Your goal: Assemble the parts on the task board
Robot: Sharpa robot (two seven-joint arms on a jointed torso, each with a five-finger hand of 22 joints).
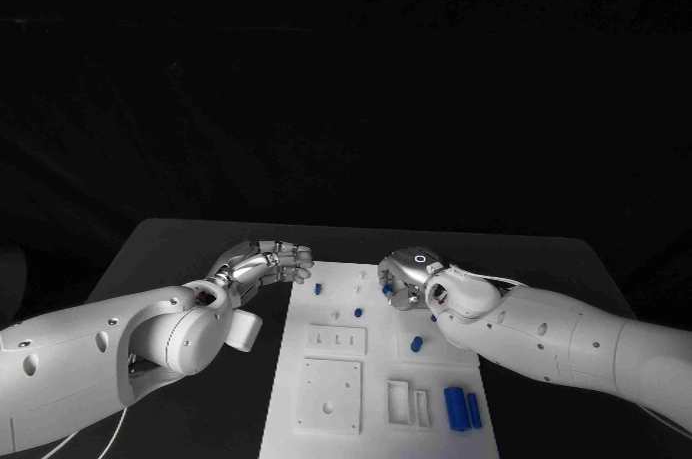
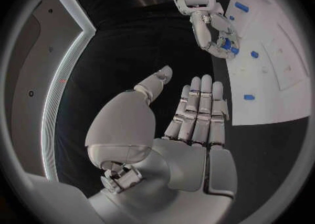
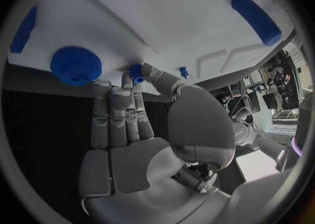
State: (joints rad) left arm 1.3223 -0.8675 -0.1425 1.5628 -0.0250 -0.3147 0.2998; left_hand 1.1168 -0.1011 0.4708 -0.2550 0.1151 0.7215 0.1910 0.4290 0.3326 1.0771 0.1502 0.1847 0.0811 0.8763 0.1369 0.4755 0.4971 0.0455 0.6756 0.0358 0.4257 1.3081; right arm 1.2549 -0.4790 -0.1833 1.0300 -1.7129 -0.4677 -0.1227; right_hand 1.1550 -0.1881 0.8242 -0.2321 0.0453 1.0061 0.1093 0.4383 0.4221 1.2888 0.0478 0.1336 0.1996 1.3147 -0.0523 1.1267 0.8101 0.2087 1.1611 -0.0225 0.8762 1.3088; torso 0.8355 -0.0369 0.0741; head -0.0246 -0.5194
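The white task board (image 1: 329, 379) lies in the middle of the black table. My right hand (image 1: 408, 277) hovers over the board's far end and pinches a small blue part (image 3: 136, 72) between thumb and a finger, right at the board's surface; the same part (image 2: 227, 43) shows in the left wrist view. A blue gear (image 3: 75, 65) sits on the board beside those fingers. My left hand (image 1: 268, 262) is at the board's far left corner, fingers (image 2: 197, 114) straight and holding nothing.
Other blue parts lie on the board: two long cylinders (image 1: 462, 408) near its front right, a short one (image 1: 415, 344) mid-board and small pegs (image 1: 359, 312) farther back. White recessed blocks (image 1: 332, 394) occupy the board's near half. Bare black table (image 1: 173, 249) stretches left of the board.
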